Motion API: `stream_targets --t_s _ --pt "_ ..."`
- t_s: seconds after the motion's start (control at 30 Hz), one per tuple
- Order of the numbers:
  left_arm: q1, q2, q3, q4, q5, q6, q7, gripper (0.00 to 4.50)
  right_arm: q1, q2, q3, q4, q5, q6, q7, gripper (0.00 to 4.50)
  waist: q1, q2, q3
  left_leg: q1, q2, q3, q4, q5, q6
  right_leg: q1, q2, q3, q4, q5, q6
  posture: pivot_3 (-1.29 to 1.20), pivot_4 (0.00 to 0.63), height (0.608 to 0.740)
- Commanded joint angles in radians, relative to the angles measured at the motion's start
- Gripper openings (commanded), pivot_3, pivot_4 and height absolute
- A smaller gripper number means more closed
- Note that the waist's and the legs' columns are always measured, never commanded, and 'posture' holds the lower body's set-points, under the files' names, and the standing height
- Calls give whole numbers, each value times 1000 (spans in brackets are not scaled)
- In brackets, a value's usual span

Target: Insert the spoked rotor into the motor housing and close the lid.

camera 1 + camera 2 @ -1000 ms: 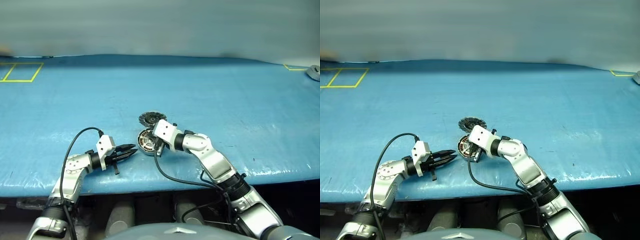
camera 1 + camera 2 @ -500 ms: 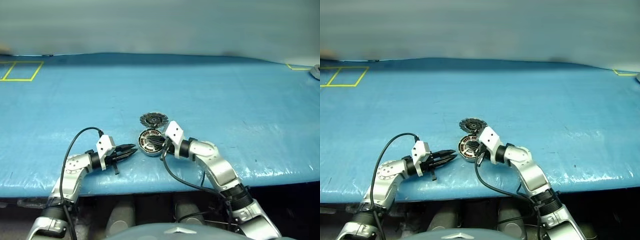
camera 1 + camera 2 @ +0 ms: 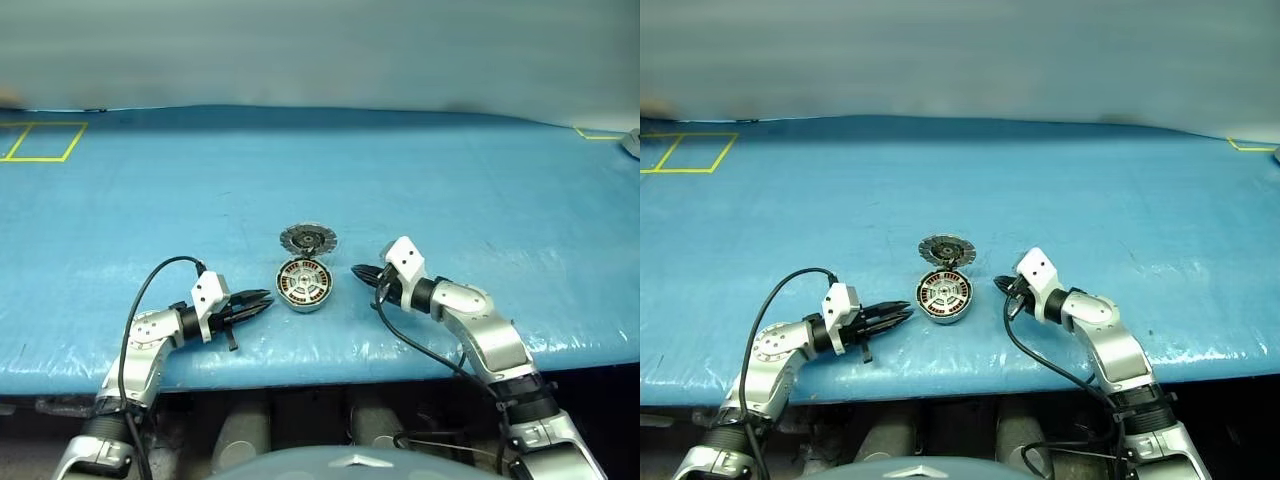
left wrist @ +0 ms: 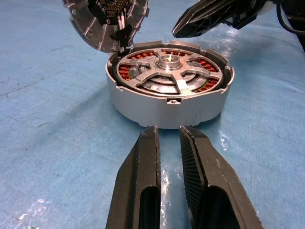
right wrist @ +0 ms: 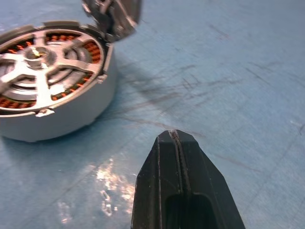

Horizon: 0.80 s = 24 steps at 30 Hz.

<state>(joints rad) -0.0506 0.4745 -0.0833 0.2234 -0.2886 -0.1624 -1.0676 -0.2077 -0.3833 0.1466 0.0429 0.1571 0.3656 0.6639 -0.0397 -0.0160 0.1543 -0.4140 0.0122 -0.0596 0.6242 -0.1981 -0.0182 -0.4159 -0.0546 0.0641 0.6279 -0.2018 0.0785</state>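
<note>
A blue table (image 3: 450, 190) spans the scene, with yellow tape squares at its far left corner (image 3: 40, 142) and a short yellow mark at the far right corner (image 3: 590, 134).

The housing (image 3: 303, 284) stands near the front edge, about midway along it. The rotor (image 4: 169, 74) sits inside the housing, its silver spokes and hub level with the rim, copper windings showing between the spokes. The lid (image 3: 307, 239) is open, hinged at the housing's far edge and tilted back toward the far side of the table.

The left gripper (image 3: 262, 300) lies low over the table just left of the housing, pointing at its wall. Its fingers (image 4: 143, 167) are narrowly parted, with a thin gap between them, and hold nothing; the tips stand just short of the housing, not touching it.

The right gripper (image 3: 360, 271) lies to the right of the housing, clearly apart from it, tips pointing toward it. Its fingers (image 5: 164, 162) are pressed together, empty. In the left wrist view the same gripper (image 4: 183, 29) shows beyond the housing, near the lid.
</note>
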Motion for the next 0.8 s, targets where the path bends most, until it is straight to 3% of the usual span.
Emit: stream_targets --t_s 0.03,0.23,0.37,0.57,0.8 --pt "7 -5 23 -36 -13 -24 9 743 -97 47 -46 116 -25 -83 -87 0 -1 1 1 0 0 0 0 0 0 0 0 0 0 0 0 0 150 740" --pt "21 -6 37 -33 -21 -44 13 743 -278 116 -72 295 9 -182 -50 0 -1 2 2 0 0 0 1 0 0 1 0 0 0 0 0 0 150 740" --pt "30 -10 42 -34 -19 -51 20 743 -341 161 -92 279 126 -127 69 0 0 2 2 0 0 0 -2 0 0 1 0 0 0 0 0 0 150 740" --pt "38 -10 47 -37 -17 -55 29 743 -326 163 -62 141 261 15 239 0 1 4 3 0 -1 -1 -2 0 0 1 0 0 0 0 0 0 150 740" --pt "42 -9 63 -38 -20 -62 53 743 -248 124 22 36 233 49 283 0 0 4 3 1 0 -1 -2 0 0 1 0 0 0 0 0 0 150 740"
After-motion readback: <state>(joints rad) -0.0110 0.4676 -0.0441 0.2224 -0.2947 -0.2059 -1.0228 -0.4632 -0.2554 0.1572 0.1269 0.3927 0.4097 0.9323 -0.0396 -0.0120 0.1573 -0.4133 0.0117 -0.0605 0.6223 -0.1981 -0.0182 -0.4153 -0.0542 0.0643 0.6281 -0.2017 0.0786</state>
